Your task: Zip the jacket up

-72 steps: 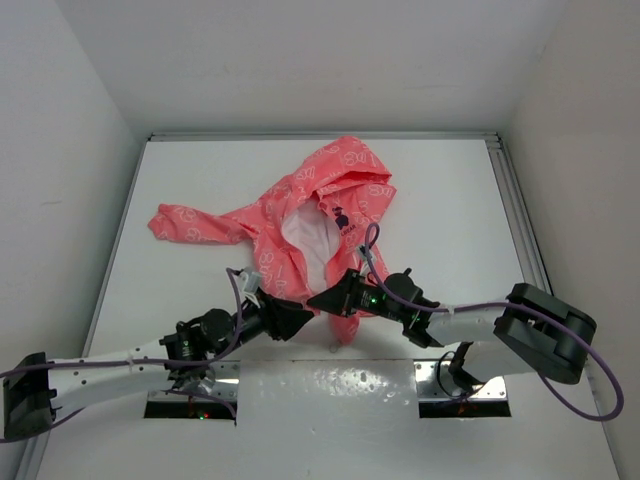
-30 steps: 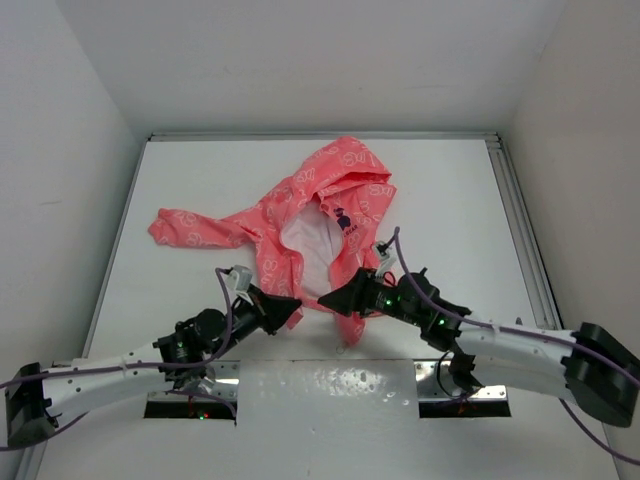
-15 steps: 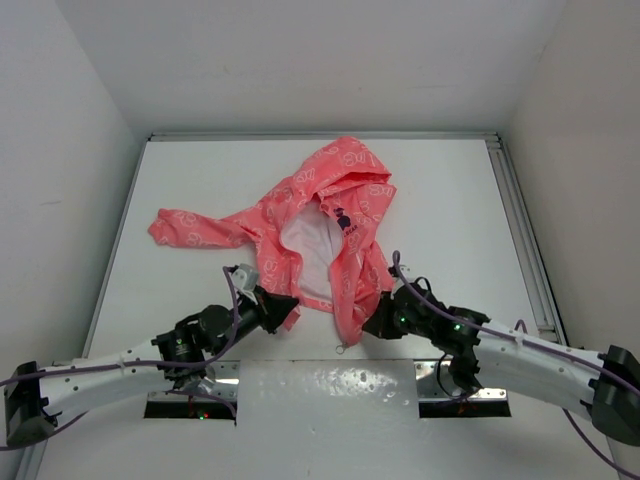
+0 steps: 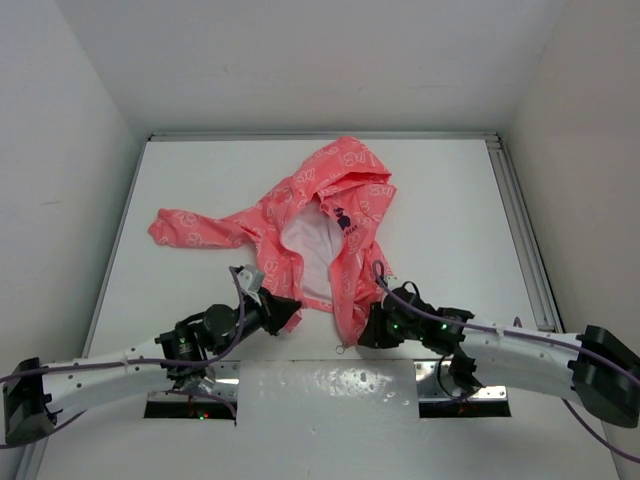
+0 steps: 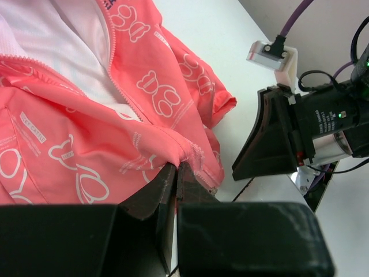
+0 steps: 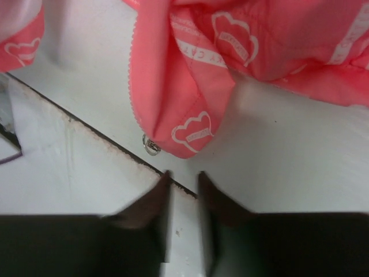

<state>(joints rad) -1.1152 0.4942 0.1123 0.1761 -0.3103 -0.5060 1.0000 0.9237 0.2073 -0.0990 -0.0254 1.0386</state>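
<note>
The coral-pink jacket lies open on the white table, hood at the far end and white lining showing. My left gripper is shut on the hem of one front panel; in the left wrist view its tips pinch bunched jacket fabric beside the zipper teeth. My right gripper sits by the other panel's bottom corner. Its jaws stand slightly apart with nothing between them, just short of the jacket corner. The metal zipper pull lies on the table to the left of that corner.
A shiny base plate covers the near table edge, and its dark seam runs under my right fingers. A metal rail borders the table's right side. White walls enclose the left, back and right. One sleeve stretches left.
My right gripper let go of the left front panel and drew back toward the near edge, beside the right panel's bottom corner. My left gripper closed on the left panel's hem.
</note>
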